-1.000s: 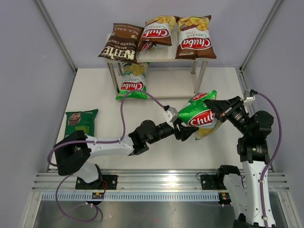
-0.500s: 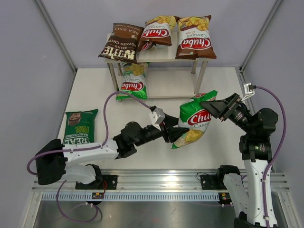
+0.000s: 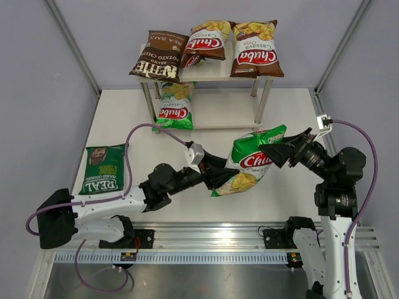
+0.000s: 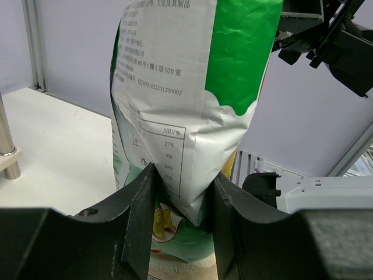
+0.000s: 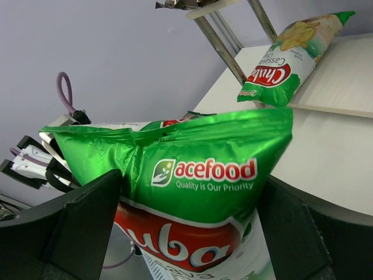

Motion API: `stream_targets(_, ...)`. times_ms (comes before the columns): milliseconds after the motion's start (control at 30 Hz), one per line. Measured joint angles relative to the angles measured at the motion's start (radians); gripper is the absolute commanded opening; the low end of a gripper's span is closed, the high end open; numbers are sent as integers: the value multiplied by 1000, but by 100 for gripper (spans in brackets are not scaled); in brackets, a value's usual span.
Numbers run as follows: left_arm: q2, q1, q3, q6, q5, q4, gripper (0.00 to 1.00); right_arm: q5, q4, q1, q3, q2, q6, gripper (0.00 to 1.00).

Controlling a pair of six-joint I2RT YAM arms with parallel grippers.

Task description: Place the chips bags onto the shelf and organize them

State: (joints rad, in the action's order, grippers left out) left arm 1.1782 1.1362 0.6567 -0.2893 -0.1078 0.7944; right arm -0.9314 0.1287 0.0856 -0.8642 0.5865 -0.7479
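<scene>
Top external view: a green Chuba bag hangs in the air over the bench at centre right of the frame. The left hand pinches its lower end; the right hand sits at its upper end with jaws spread. At the top of the frame the shelf carries the Kettle bag and two brown Chuba bags on its upper board, a second green Chuba bag lies on the lower board, and the REAL bag lies flat on the bench at left. Left wrist view: both fingers press into the bag's narrow bottom, the film creased between them, so this hand is gripping it. Right wrist view: the fingers stand wide on either side of the crimped top seam, not clamping it, so this hand is open. The bag looks light, puffed with air, glossy and likely slippery, its contents brittle; the flat end seams seem the safest places to take hold, not the belly.
</scene>
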Motion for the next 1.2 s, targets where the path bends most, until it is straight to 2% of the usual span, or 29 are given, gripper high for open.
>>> stream_targets(267, -121, -1, -76, -61, 31, 4, 0, 31, 39, -1, 8, -24, 92, 100)
stream_targets(800, -184, -7, -177, -164, 121, 43, 0, 82, -49, -6, 128, -11, 57, 99)
stream_targets(1000, -261, -13, -221, -212, 171, 52, 0, 103, -73, -6, 174, -8, 55, 99)
stream_targets(1200, -306, -23, -225, -275, 205, 49, 0, 68, -196, -6, 206, -13, -11, 100)
